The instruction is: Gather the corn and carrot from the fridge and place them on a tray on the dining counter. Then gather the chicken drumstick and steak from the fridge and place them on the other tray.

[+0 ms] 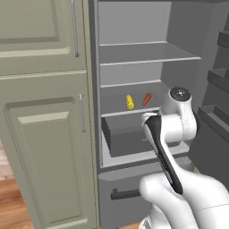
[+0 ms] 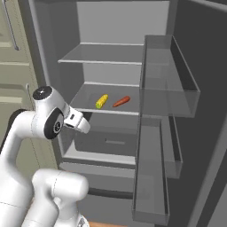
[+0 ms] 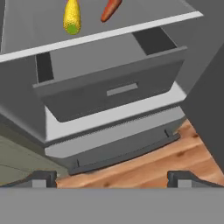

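We face the open fridge (image 1: 134, 53), our landmark, with the arm raised in front of its lower half. On the fridge's middle shelf (image 2: 88, 106) lies the corn (image 1: 129, 102), yellow with a green end. The carrot (image 1: 146, 99) lies just beside it, on the side nearer the open door, tilted, the two apart and not touching. Both sit toward the front of that shelf.

Below the shelf we see the fridge's dark drawer (image 3: 113, 94), pushed in, with a flat grey handle on its front. Beneath the fridge, wood floor (image 3: 175, 153) shows in the hand view.

The gripper (image 3: 112, 179) hangs in front of the drawer, below shelf level, well apart from both vegetables. Its two dark fingertips (image 3: 43, 178) stand spread as wide as they go, with nothing between them; it holds nothing.

The fridge's open door (image 2: 159, 133) carries clear bins. Olive cabinet doors (image 1: 44, 134) stand just beside the fridge on the far side from that door.
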